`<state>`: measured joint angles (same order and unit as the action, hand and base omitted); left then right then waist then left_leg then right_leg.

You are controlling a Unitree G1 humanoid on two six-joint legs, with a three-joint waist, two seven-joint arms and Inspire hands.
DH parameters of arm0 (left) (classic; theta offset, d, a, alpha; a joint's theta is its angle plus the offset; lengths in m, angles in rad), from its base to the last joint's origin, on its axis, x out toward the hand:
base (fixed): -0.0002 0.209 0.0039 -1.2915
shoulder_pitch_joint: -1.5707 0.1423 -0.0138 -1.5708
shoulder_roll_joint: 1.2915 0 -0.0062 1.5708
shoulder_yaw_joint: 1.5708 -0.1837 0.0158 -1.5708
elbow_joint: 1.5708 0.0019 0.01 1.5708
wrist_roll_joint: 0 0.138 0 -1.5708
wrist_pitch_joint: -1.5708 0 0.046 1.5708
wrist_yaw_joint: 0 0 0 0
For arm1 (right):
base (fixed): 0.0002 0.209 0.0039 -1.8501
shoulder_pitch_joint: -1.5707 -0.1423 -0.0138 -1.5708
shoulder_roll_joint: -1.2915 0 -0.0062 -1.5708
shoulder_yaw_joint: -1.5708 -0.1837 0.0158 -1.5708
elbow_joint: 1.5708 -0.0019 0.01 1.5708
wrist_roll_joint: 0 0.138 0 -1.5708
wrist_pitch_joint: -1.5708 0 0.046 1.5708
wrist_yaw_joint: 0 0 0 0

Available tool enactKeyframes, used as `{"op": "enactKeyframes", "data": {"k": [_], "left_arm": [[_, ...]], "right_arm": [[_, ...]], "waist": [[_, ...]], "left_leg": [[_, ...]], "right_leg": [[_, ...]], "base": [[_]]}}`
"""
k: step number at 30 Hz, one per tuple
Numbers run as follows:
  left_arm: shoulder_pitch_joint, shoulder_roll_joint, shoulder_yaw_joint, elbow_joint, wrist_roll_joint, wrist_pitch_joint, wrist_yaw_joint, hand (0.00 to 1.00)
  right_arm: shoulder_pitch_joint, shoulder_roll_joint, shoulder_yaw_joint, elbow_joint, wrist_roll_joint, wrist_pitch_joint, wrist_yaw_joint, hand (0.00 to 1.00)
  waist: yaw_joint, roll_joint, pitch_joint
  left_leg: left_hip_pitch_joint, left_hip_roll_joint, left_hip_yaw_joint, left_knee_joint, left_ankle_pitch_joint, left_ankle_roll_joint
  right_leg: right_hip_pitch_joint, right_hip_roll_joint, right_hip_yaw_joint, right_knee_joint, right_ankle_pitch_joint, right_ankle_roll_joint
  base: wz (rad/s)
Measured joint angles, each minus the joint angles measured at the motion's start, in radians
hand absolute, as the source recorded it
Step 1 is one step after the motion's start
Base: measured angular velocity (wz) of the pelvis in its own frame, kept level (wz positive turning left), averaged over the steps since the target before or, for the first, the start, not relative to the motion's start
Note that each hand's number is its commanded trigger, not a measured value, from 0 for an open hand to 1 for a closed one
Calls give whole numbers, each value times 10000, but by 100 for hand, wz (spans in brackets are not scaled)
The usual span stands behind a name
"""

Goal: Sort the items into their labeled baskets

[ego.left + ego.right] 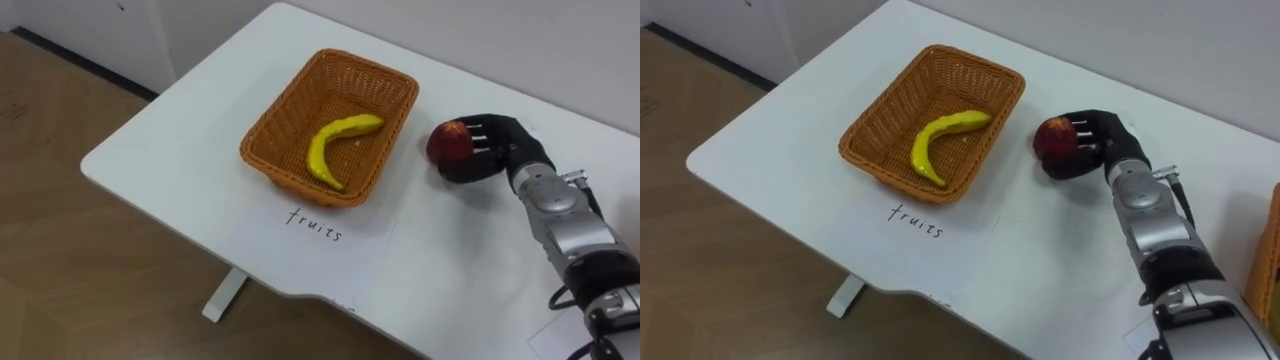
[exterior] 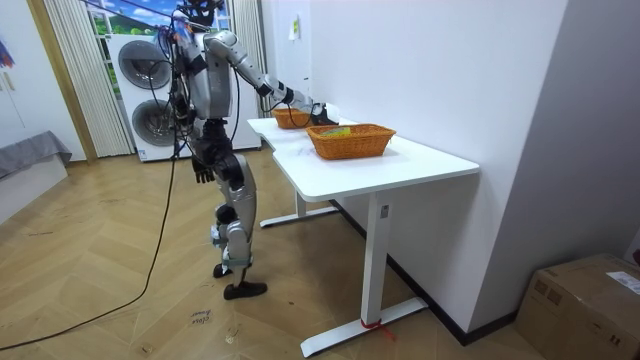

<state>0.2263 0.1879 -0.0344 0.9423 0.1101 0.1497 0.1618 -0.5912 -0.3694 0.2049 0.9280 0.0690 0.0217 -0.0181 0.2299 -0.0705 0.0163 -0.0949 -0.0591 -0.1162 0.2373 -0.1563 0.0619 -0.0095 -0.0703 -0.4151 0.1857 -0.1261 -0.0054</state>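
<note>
Right hand (image 1: 497,150) grips apple (image 1: 448,143); room view: second basket (image 2: 352,143).

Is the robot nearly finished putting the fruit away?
Partly. Done: the banana lies in the fruit basket. In hand: the right hand is curled round the red apple, beside the basket, not in it yet. The left hand hangs by the robot's side. Left: the apple goes in. What the second basket holds is too small to tell.
</note>
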Motion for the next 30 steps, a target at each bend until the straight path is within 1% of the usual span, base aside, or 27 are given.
{"op": "enactKeyframes", "data": {"k": [15,23,26,27,28,30], "left_arm": [[59,39,3,-12,-3,-41,5,0],[102,40,48,-12,9,-41,66,0],[98,41,200,-5,7,-35,85,0],[82,36,334,9,25,-29,85,0],[81,33,465,14,28,-24,85,0],[71,29,574,62,27,-20,85,0]], "right_arm": [[2,0,86,0,173,-9,223,100],[99,4,84,-7,1034,30,174,100],[241,4,85,-32,1146,33,44,100],[258,5,74,-34,1134,64,37,100],[262,4,63,-49,1131,186,17,100],[267,5,-39,-54,984,293,-35,100]], "waist": [[50,-4,-3],[-20,-65,-41],[-25,-94,-57],[-58,-110,-68],[-80,-112,-71],[-169,-103,-75]], "left_leg": [[7,-3,3,11,0,-1],[57,-3,7,-9,4,4],[150,-5,1,-39,3,4],[170,-7,-8,-37,3,4],[211,-17,-34,-33,3,5],[289,-41,-76,-29,4,6]], "right_leg": [[18,-2,-33,0,1,-2],[44,-2,22,-7,0,0],[141,-1,17,-23,-6,9],[177,0,0,-33,-6,10],[237,-2,-21,-41,-8,13],[321,-11,-30,-40,-17,27]], "base": [[0],[0],[0],[4],[6],[7]]}}
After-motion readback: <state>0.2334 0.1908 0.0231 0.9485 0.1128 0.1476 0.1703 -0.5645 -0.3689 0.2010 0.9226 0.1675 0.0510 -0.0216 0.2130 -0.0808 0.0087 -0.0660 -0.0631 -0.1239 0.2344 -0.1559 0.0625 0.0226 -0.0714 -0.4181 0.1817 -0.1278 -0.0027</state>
